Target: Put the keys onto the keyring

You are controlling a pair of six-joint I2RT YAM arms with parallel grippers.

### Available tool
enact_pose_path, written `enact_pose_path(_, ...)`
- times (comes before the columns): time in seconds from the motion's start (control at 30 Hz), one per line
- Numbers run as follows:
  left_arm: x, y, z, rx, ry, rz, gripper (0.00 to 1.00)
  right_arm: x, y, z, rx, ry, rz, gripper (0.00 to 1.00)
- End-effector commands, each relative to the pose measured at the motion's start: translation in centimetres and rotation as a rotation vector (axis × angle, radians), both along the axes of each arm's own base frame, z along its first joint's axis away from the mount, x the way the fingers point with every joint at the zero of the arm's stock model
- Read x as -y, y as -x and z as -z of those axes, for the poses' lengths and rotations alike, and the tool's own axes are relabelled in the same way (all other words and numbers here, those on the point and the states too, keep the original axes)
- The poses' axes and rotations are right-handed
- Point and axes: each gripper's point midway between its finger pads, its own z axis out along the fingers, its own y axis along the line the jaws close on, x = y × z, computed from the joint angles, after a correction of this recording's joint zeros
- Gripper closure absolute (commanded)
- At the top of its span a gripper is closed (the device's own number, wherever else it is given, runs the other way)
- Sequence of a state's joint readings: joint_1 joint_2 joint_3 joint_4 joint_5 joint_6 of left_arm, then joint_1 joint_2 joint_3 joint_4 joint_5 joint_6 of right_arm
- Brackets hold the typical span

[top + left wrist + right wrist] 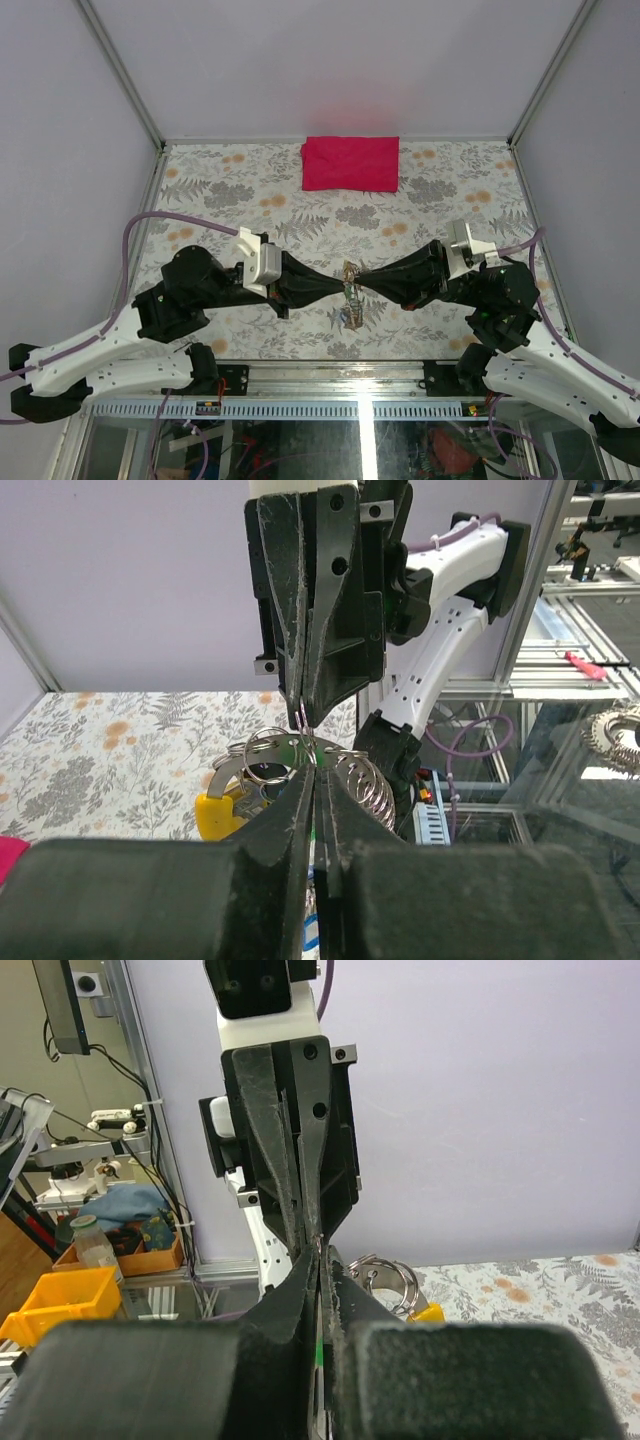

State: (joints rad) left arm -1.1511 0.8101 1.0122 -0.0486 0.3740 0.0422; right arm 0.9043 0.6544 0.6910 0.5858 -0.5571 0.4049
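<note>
My left gripper (340,283) and right gripper (362,278) meet tip to tip above the middle of the table, both shut. Between them hangs the bunch of keys (350,300) and rings. In the left wrist view my gripper (315,768) is pinched on the keyring (262,752) bunch, with a green bit at the tips. A yellow key head (220,815) hangs left and a coil of rings (368,780) sits right. In the right wrist view my gripper (318,1257) is shut on the thin metal of the ring bunch, with a green bit below the tips. The rings (392,1280) and the yellow key head (430,1312) show beside it.
A red cloth (350,163) lies flat at the back middle of the flowered table (220,200). Metal frame posts stand at the back corners. The table's near edge and a cable tray run just behind the arm bases.
</note>
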Motion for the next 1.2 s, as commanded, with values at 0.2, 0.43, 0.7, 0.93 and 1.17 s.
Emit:
enact_pose_path(0.2, -0.1, 0.3, -2.8, -0.005, 0.136, 0.013, 0.77, 2.0, 0.6, -4.7, 0.097, -0.159, 0.048, 1.00)
enact_pose_path(0.43, -0.9, -0.2, -4.8, -0.002, 0.247, -0.031, 0.72, 1.8, 0.8, -4.5, 0.117, -0.128, 0.036, 1.00)
enact_pose_path(0.7, 0.0, -0.7, -4.2, -0.032, 0.249, -0.032, 0.69, 1.7, 0.8, -4.5, 0.117, -0.125, 0.034, 1.00)
enact_pose_path(0.93, 0.8, -0.4, -3.4, -0.057, 0.233, 0.000, 0.71, 1.9, 0.9, -4.4, 0.119, -0.124, 0.038, 1.00)
enact_pose_path(1.17, 1.3, -0.3, -2.9, -0.072, 0.226, 0.015, 0.74, 1.8, 0.9, -4.3, 0.119, -0.121, 0.035, 1.00)
